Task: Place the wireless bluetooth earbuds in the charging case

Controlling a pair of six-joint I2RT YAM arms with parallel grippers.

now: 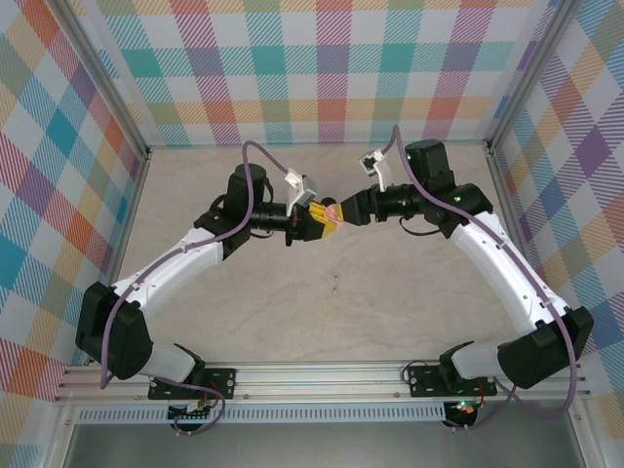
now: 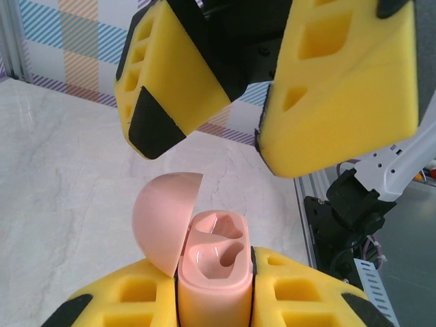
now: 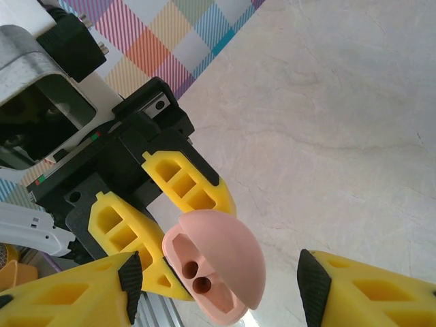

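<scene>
The left gripper (image 1: pixel 314 220) clamps the open pink charging case (image 2: pixel 212 272) above the tabletop's (image 1: pixel 409 302) middle, while the right gripper (image 1: pixel 349 211) faces it with jaws wide apart, holding nothing.

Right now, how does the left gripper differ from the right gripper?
The left gripper is shut on the pink charging case, whose lid is flipped open; the right gripper stands open and holds nothing. The left gripper's jaws press the case's sides, while the right gripper's jaws hang spread apart just beyond the open case, not touching it. Both have yellow jaws with black tips, and they face each other.
</scene>
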